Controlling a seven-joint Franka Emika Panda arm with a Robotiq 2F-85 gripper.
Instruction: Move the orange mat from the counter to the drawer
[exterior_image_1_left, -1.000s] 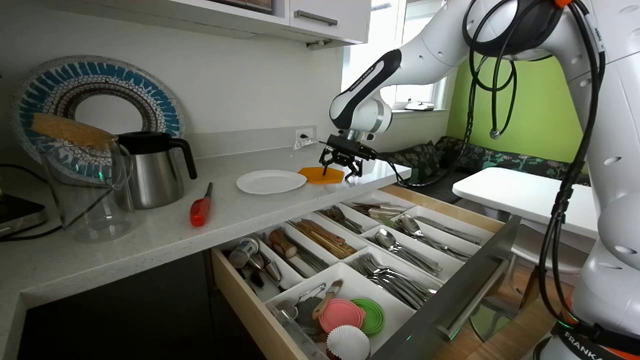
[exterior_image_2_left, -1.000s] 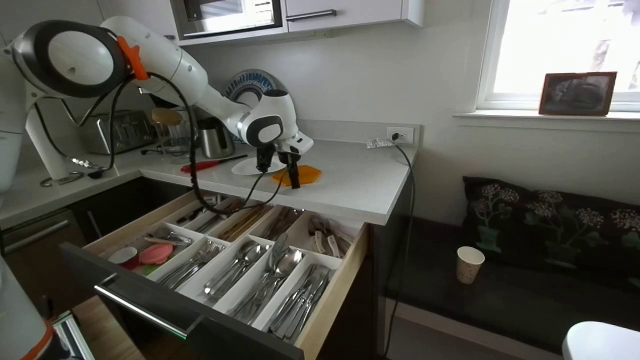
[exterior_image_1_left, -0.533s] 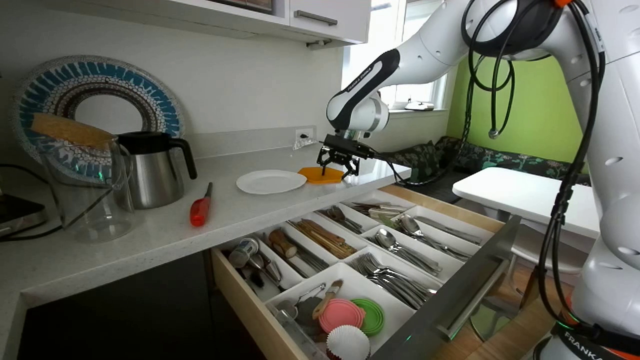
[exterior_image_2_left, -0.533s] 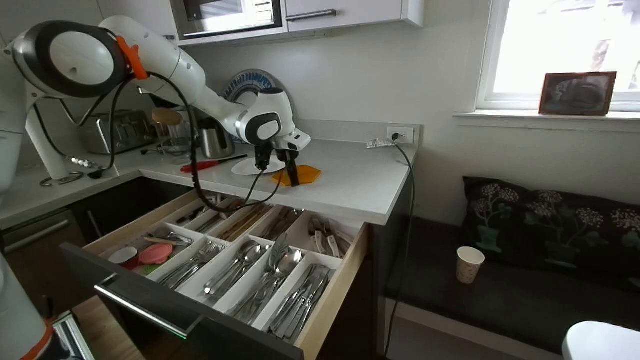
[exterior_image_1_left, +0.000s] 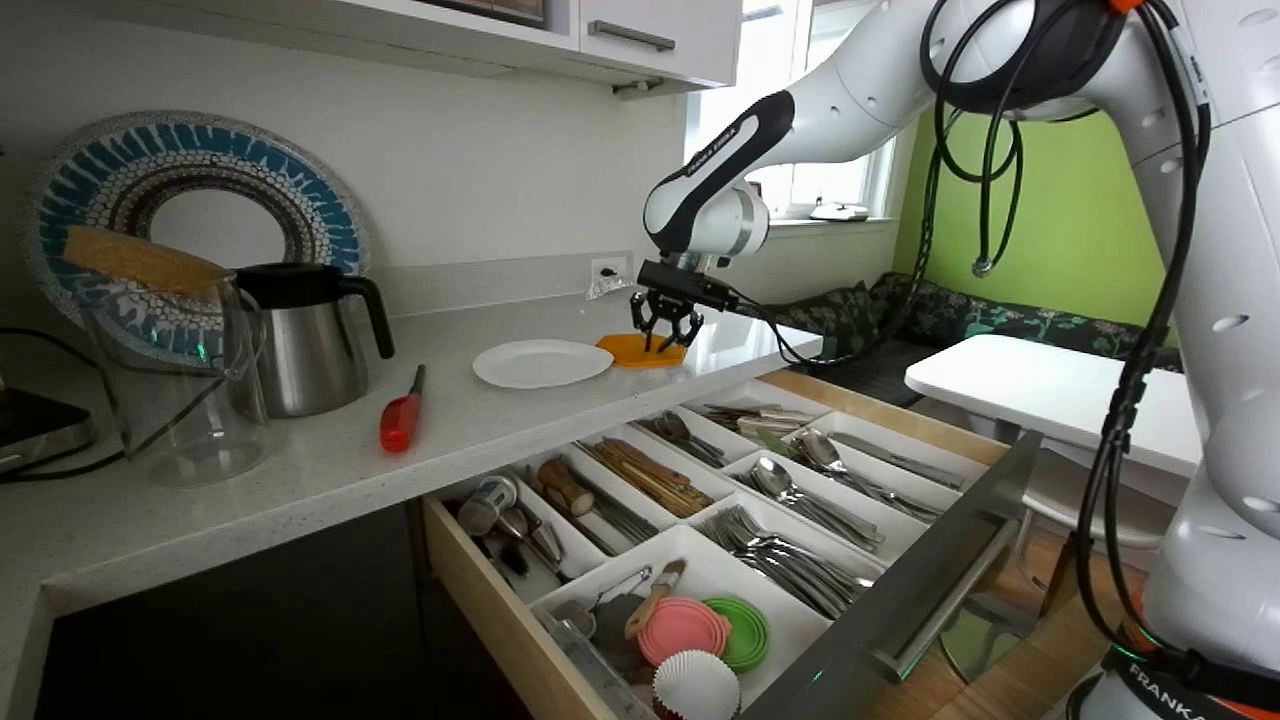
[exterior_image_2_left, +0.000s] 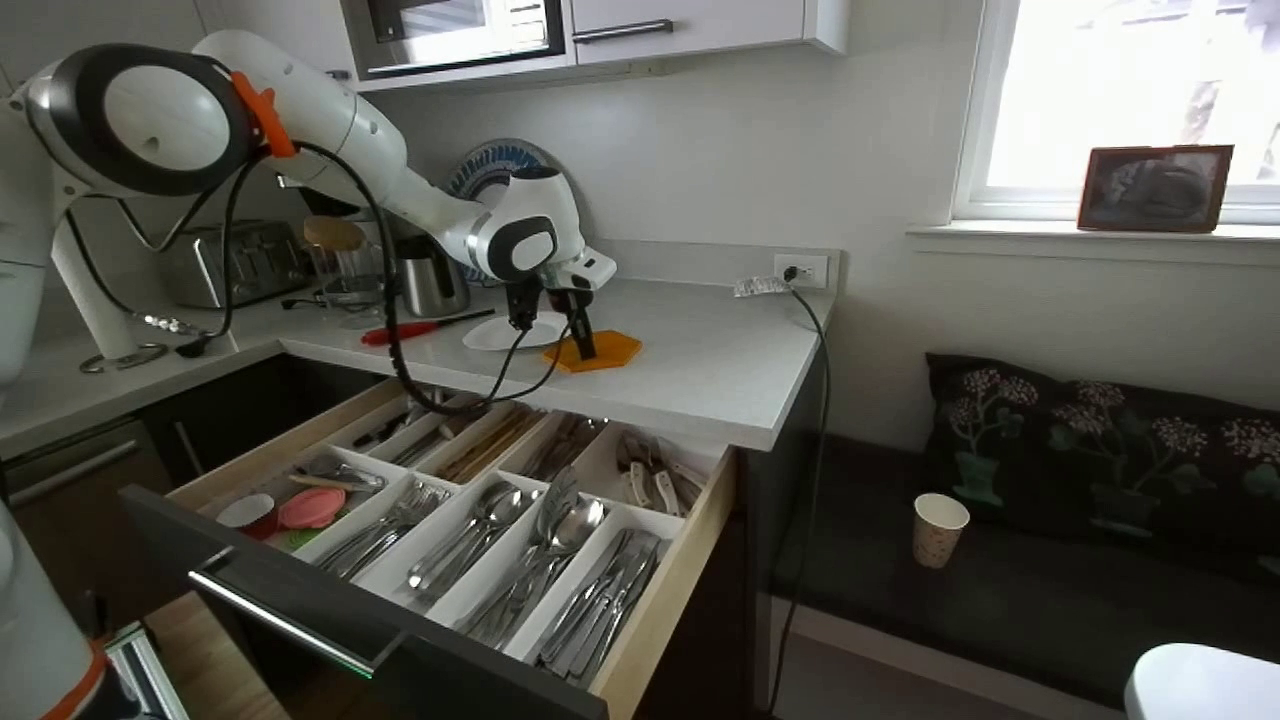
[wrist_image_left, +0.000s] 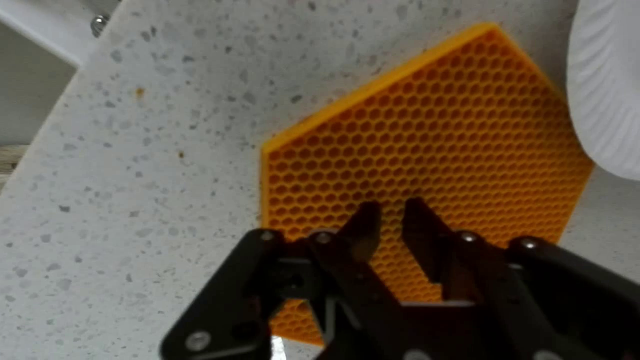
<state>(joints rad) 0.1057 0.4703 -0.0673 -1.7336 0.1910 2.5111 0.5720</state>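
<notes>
The orange mat (wrist_image_left: 450, 135), a flat hexagon with a honeycomb surface, lies on the white counter (wrist_image_left: 165, 210) right against the white plate (wrist_image_left: 607, 95). Both exterior views show it near the counter's end, as the mat (exterior_image_1_left: 622, 347) and the mat (exterior_image_2_left: 615, 350). My gripper (wrist_image_left: 391, 205) points down over the mat's middle, its fingertips a short gap apart, with only mat surface showing between them. Whether the tips touch the mat, I cannot tell. Below the counter edge the drawer (exterior_image_1_left: 925, 570) stands pulled out, its compartments full of cutlery.
A red-handled tool (exterior_image_1_left: 402, 415), a steel jug (exterior_image_1_left: 310, 345) and a glass jar (exterior_image_1_left: 190, 400) stand farther along the counter. Pink and green round items (exterior_image_1_left: 683, 630) lie in a drawer compartment. A cable loop (exterior_image_2_left: 395, 370) hangs from the arm above the drawer.
My gripper has barely shifted over the mat. Its fingers have drawn much closer together. The mat and the drawer have not moved.
</notes>
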